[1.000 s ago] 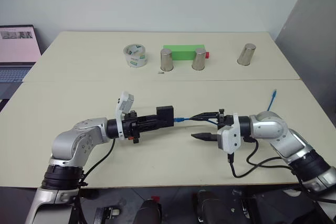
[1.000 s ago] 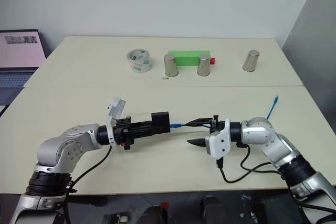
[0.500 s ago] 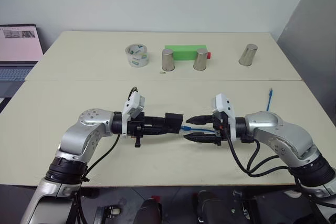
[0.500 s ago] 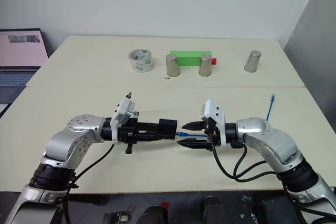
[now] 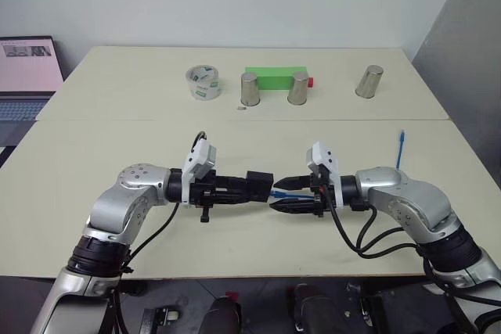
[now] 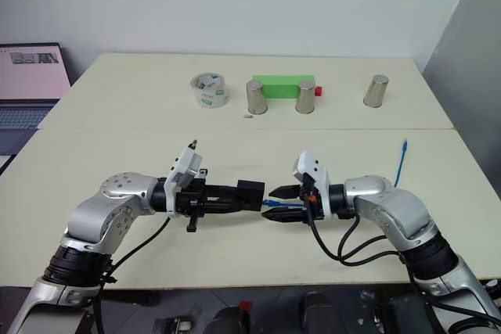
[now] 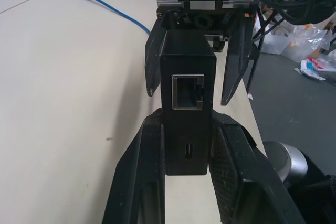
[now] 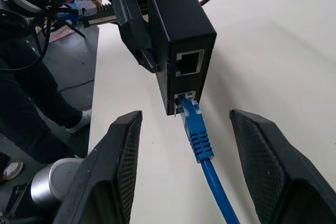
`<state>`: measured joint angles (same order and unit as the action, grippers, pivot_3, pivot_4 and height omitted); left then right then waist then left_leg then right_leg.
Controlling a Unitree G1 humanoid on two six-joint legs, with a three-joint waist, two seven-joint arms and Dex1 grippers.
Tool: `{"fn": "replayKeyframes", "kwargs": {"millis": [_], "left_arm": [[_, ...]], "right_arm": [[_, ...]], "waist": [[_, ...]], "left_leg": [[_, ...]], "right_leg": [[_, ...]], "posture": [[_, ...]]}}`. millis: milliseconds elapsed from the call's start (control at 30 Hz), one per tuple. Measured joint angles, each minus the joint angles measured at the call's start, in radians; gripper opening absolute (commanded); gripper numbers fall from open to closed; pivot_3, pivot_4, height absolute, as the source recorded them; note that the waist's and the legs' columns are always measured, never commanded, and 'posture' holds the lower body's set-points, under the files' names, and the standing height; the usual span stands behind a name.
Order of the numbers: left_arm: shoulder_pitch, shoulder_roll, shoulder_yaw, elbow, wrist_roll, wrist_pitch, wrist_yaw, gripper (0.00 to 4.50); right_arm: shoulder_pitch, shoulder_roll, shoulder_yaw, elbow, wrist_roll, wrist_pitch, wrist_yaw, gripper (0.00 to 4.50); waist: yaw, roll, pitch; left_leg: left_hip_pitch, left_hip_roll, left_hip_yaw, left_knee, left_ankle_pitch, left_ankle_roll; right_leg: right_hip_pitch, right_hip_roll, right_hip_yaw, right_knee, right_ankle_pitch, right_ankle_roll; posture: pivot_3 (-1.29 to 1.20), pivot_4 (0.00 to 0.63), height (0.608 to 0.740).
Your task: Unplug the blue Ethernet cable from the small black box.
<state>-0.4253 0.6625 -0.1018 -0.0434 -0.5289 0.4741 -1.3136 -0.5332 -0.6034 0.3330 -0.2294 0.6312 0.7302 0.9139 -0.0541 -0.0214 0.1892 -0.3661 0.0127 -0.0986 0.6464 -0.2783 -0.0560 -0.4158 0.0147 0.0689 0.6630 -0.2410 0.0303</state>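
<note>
Matte black, the small black box [image 5: 259, 184] is clamped in the closed left tool [image 5: 249, 187] above the bench [image 5: 117, 146]. The blue Ethernet cable [image 8: 197, 132] is seen plugged into its lower port, lying between the parted fingers of the right tool [image 5: 282, 195], which grips nothing.

We see two cream counters [image 5: 117, 154] set edge to edge. On the far one stand a tape roll [image 5: 201, 84], a green block [image 5: 274, 77], and three metal cups [image 5: 250, 89]. A blue Ethernet cable [image 5: 401, 149] trails across the near one's right side.
</note>
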Motion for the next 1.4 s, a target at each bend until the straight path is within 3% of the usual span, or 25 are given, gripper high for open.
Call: {"fn": "replayKeyframes", "kwargs": {"millis": [100,400,867,1200,1400], "left_arm": [[0.0,0.0,0.0,0.0,0.0,0.0,0.0,0.78],[0.001,0.0,0.0,-0.003,0.004,-0.001,0.0,0.78],[0.022,0.011,-0.012,-0.019,0.014,-0.019,-0.016,0.78],[0.045,0.078,-0.004,0.024,0.065,-0.064,-0.03,0.78],[0.07,0.061,0.029,0.024,0.067,-0.067,0.031,0.78]], "right_arm": [[-0.002,0.008,-0.001,0.001,-0.019,0.0,0.003,2.3],[-0.004,0.019,-0.009,0.001,-0.051,0.001,0.031,0.09],[-0.018,0.014,0.005,0.016,-0.096,0.002,0.107,0.08],[-0.007,-0.079,-0.028,0.097,-0.178,-0.054,0.152,0.07],[-0.058,-0.023,-0.133,0.414,-0.342,-0.233,-0.058,0.07]], "waist": [[0.0,0.0,0.0],[0.0,0.0,0.0],[-0.001,0.0,0.0],[-0.001,0.0,0.0],[-0.002,0.0,0.0]], "left_leg": [[0.0,0.0,0.0,0.0,0.0,0.0],[0.0,0.0,0.0,0.0,0.0,0.0],[0.0,0.0,0.0,0.0,0.0,0.0],[0.0,0.0,0.0,0.0,0.0,0.0],[0.001,0.0,0.002,0.0,0.0,0.0]], "right_leg": [[0.0,0.0,0.0,0.0,0.0,0.0],[0.0,0.0,0.0,0.0,0.0,0.0],[0.0,0.0,0.0,0.0,0.0,0.0],[0.0,0.0,0.0,0.0,0.0,0.0],[0.0,0.0,0.001,0.001,0.0,0.001]], "posture": [[0.0,0.15,0.74],[0.0,0.15,0.74],[0.0,0.15,0.74],[0.0,0.15,0.74],[0.0,0.15,0.74]]}}
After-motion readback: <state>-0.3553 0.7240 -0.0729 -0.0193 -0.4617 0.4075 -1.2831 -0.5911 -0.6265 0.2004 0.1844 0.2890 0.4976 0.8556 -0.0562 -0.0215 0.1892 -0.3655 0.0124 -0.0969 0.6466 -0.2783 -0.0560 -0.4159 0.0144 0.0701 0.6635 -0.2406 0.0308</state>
